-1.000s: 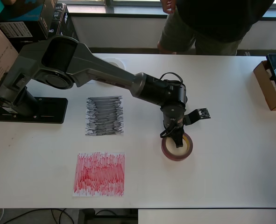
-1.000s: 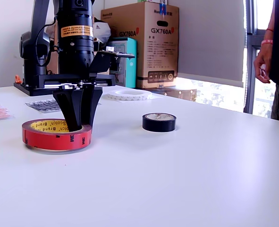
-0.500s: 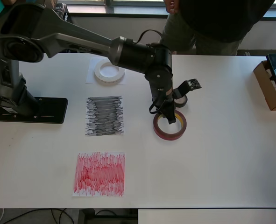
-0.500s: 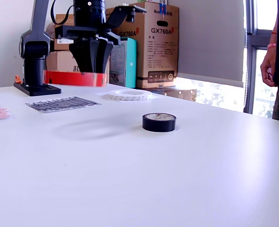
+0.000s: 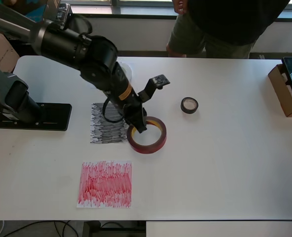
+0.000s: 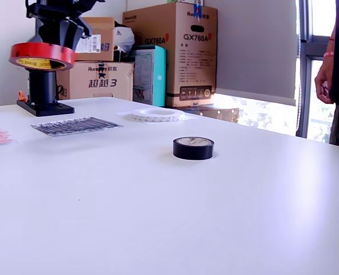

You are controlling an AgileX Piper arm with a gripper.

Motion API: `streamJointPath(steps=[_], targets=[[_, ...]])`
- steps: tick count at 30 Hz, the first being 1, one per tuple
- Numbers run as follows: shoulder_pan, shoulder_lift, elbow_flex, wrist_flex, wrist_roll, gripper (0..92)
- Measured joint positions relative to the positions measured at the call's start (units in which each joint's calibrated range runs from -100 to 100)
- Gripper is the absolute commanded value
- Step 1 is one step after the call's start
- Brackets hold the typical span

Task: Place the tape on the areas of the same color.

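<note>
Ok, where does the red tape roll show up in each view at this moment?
Overhead view: the red tape roll is centre-left, held by the gripper, overlapping the black sheet's right edge.
Exterior view: the red tape roll is upper left, lifted clear of the table.
Shared landmark: the black tape roll.

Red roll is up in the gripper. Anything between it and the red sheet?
Nothing visible. The gripper holds the red tape roll well above the table. The red sheet lies bare, with only open tabletop before it. The black sheet lies flat nearby; the black roll sits off to the side.
</note>
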Motion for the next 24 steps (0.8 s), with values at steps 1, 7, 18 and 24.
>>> streamJointPath(steps=[1, 7, 18, 24], targets=[[-0.8, -1.6, 2.0, -0.9, -0.3, 0.0], [-5.7, -8.0, 11.2, -1.0, -0.6, 0.0], [-12.9, -5.6, 18.8, -0.7, -4.0, 0.0], [-13.1, 0.0, 16.9, -1.5, -3.4, 0.2]])
